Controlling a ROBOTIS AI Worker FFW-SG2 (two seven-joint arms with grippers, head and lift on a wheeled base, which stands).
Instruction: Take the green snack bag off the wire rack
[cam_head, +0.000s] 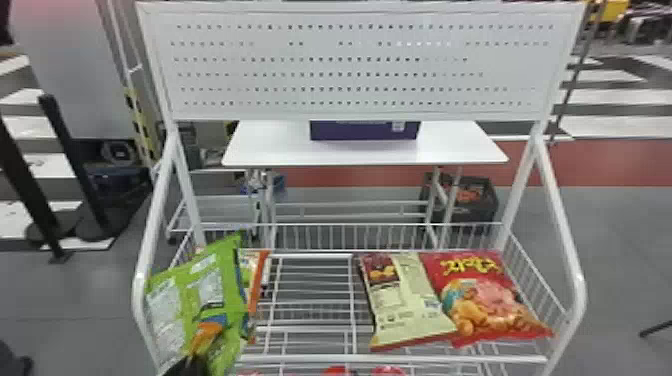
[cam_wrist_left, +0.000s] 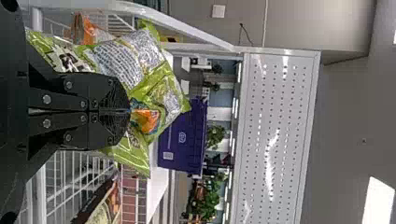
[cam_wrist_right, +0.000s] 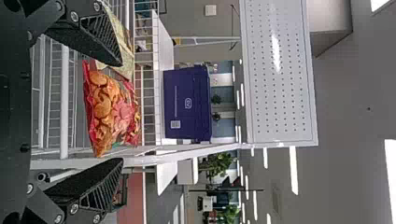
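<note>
Dial: rack seen from the head, 12 away from the robot.

Green snack bag (cam_head: 200, 290) at 9, tilted, looks raised over the wire rack (cam_head: 400, 358); contact below hidden. Left gripper (cam_wrist_left: 129, 112): jaws together, pinching the bag's film. Right gripper (cam_wrist_right: 122, 112) idle near 4, jaws wide apart, nothing between them.

Risks, my reading: slack film, pinch covers little of it; weight off to one side could twist the bag or slide it free. Side tube (cam_head: 141, 285) just beside it toward 9: a swing that way could snag the wide bag. Orange-edged packet (cam_head: 257, 280) close behind, toward 3; touching or not, cannot tell. If they rub, it may get dragged along.

Edges: front rail at 6 wants a clear lift before drawing back. Pegboard (cam_head: 350, 50) at 12, so no need to go deep. Room: wire-floor gap at centre, then cream packet (cam_head: 405, 300) and red packet (cam_head: 480, 300) toward 3. Best path probably up, then 6.
</note>
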